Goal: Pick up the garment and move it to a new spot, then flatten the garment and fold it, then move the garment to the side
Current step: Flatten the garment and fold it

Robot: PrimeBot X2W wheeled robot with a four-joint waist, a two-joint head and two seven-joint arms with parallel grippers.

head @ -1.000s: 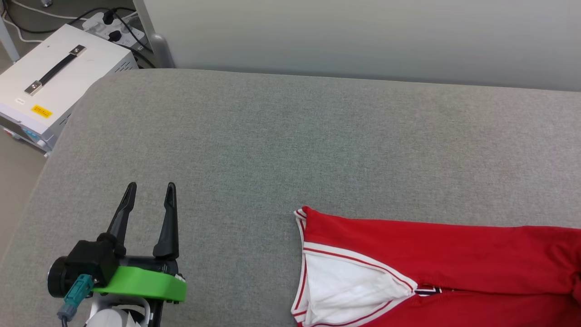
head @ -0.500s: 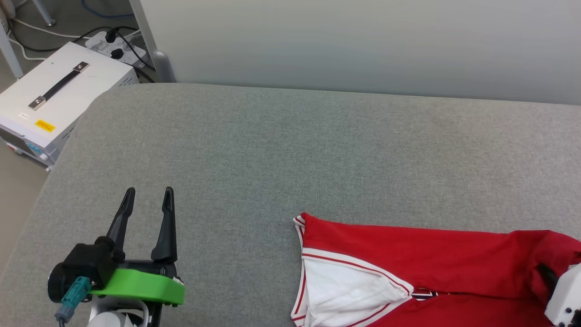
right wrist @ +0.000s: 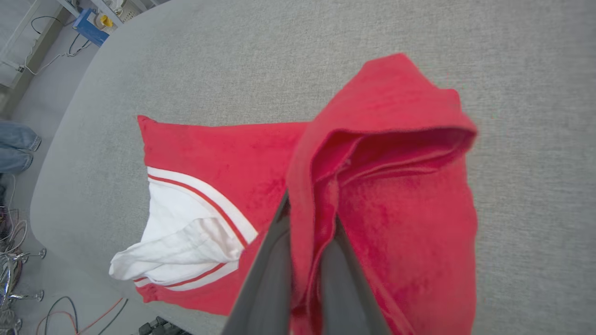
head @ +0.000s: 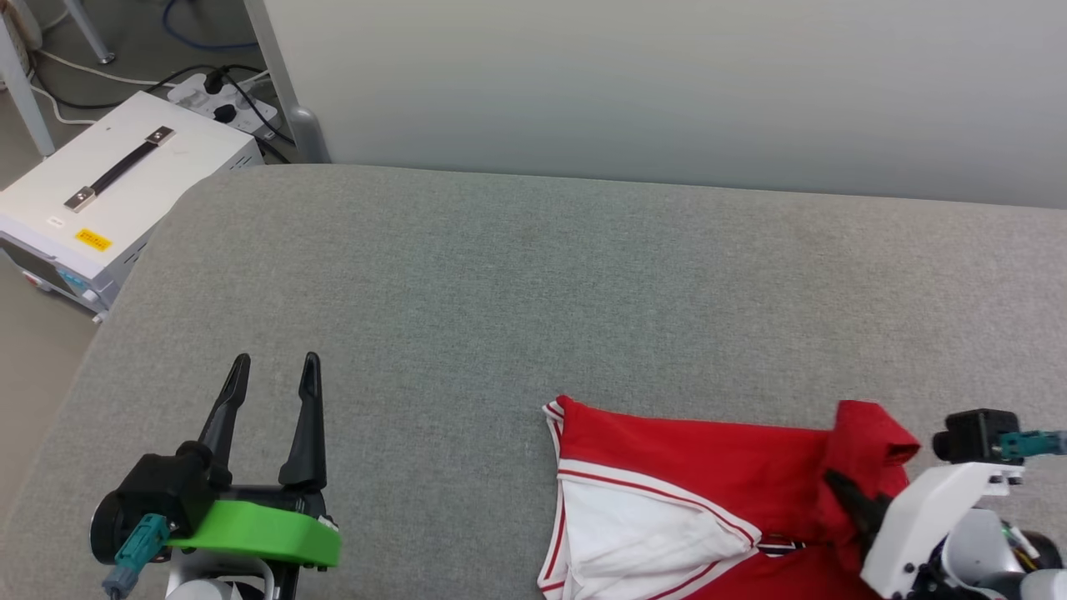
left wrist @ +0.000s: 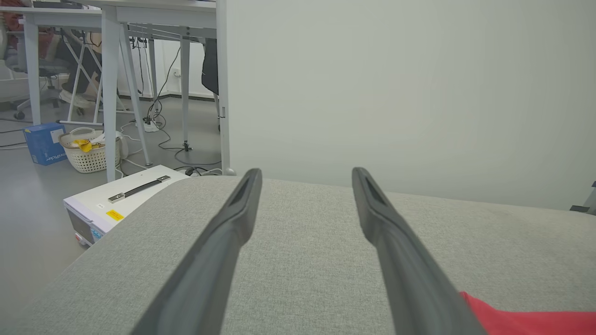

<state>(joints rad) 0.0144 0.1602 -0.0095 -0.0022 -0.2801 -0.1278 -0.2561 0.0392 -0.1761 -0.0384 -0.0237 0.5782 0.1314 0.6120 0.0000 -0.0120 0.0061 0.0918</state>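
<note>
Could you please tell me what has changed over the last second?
The right claw, shut on the right end of the garment, has come into the head view, lifting that end and drawing it leftward over the rest. The head camera also tilted. The left claw stayed open over the grey table, and the white sleeve stayed put.

Look along your right gripper (right wrist: 311, 218): its two dark fingers (right wrist: 260, 288) are clamped tight on a bunched fold of the red garment (right wrist: 386, 223), held up off the grey cushion (right wrist: 279, 56). The rest lies flat beyond, with its white sleeve (right wrist: 181, 232) near the cushion's edge. You'll notice a person's jeans leg (right wrist: 14, 146) at the left
</note>
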